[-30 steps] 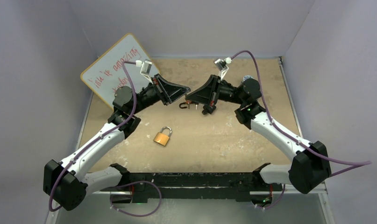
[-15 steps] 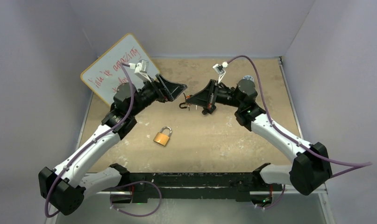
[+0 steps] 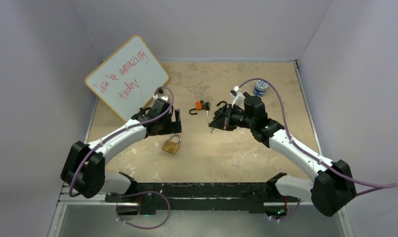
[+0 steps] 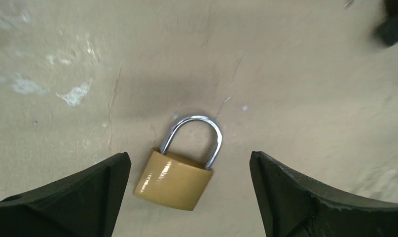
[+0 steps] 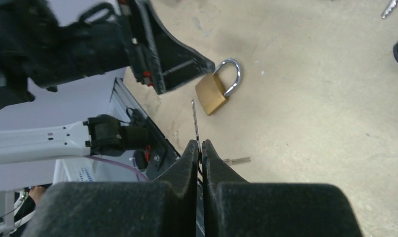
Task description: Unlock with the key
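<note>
A brass padlock (image 3: 171, 145) with a steel shackle lies flat on the tan table. My left gripper (image 3: 168, 129) hovers just above it, open. In the left wrist view the padlock (image 4: 173, 180) sits between the wide-spread fingers (image 4: 103, 197), nearer the left one, touching neither, with its shackle pointing away. My right gripper (image 3: 214, 124) is to the right of the padlock, shut on a thin silver key (image 5: 194, 121). The key's blade sticks out past the fingertips (image 5: 189, 153) toward the padlock (image 5: 214, 94). A second small key (image 5: 236, 160) hangs beside the fingers.
A whiteboard (image 3: 126, 76) with red writing leans at the back left. An orange-and-black padlock with an open shackle lies at the table's middle back. A small blue-and-white jar (image 3: 260, 87) stands at the back right. Grey walls close in three sides.
The grippers, tip to tip in mid-air before, have parted. My left gripper opened and swung down over the padlock. My right gripper stayed shut and moved lower and nearer.
</note>
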You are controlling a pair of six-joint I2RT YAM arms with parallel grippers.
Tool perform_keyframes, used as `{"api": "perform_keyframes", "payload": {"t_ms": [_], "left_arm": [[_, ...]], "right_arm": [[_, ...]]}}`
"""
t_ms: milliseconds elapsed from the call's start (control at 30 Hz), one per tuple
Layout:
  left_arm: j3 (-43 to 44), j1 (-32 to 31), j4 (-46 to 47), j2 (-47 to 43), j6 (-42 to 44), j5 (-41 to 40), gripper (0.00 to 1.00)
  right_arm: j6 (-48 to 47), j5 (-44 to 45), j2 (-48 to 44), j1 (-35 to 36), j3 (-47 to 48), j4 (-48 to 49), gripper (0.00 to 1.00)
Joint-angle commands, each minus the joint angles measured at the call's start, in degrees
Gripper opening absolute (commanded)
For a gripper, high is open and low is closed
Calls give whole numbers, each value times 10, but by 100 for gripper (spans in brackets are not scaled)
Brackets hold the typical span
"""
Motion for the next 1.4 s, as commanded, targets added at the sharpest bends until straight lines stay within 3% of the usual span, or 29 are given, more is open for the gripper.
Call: {"api": "perform_keyframes", "payload": {"t_ms": [0, 300, 533, 733, 900, 967, 1267, 1367], "left_arm": [[-37, 2, 25, 35, 58, 59, 95], [-50, 0, 26, 83, 88, 72, 95], [-81, -4, 52, 81, 67, 147, 92], [-74, -10, 3, 75, -13, 78, 87], [-72, -21, -19, 77, -55, 26, 78], [-71, -24, -17, 79, -58, 19, 74], [8, -29, -40, 29, -45, -83, 77], [-3, -29, 3, 5, -45, -62, 72]], "right_arm": [[-33, 35, -20, 0, -8, -39, 0], [-39, 37, -33, 1, -25, -43, 0], [-44, 35, -32, 1, -30, -43, 0], [-44, 34, -32, 1, -35, -42, 0], [-45, 33, -28, 0, -35, -42, 0], [-45, 35, -28, 0, -36, -42, 0], [-47, 37, -27, 0, -36, -42, 0], [-48, 40, -26, 0, -35, -42, 0]]}}
